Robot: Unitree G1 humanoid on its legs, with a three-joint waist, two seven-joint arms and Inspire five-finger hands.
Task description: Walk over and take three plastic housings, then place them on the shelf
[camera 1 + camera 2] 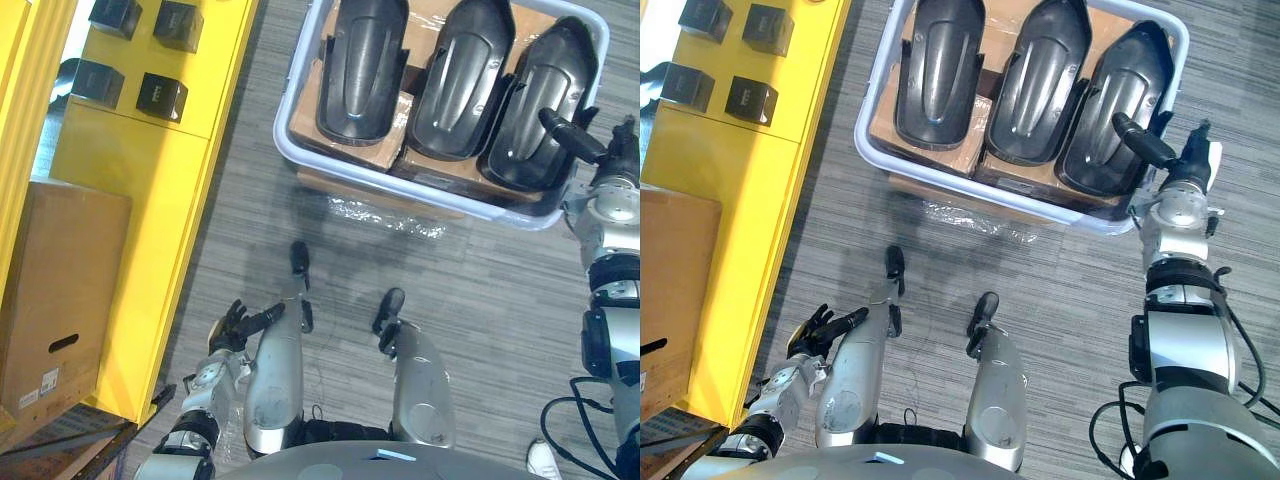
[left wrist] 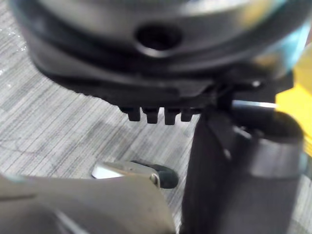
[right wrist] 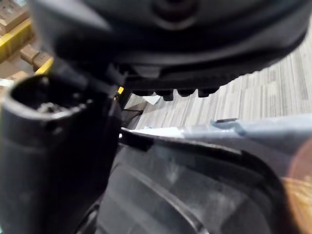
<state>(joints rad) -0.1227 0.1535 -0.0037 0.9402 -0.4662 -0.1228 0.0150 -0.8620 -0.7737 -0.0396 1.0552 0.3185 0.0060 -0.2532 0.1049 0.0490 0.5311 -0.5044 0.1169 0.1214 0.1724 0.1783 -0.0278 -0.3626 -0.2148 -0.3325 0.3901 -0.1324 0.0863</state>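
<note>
three black plastic housings lie side by side in a pale bin (image 1: 283, 140), resting on cardboard (image 1: 355, 152): the left housing (image 1: 362, 70), the middle housing (image 1: 463, 85) and the right housing (image 1: 530, 120). each is long, glossy and rounded at the top, with a sunken channel down its middle. they sit close, edges nearly touching. the right hand (image 1: 1188, 160) is at the bin's right corner, its thumb stretched over the right housing's edge and its fingers (image 1: 1200, 135) straight, seemingly spread and holding nothing, though the wrist view is too close to be sure. the left hand (image 1: 235, 325) hangs low near the yellow shelf (image 1: 150, 200), fingers loose and apart. small black boxes (image 1: 160, 97) sit on the shelf, with a brown carton (image 1: 60, 290) beside it. open grey floor (image 1: 480, 300) lies between bin and shelf.
</note>
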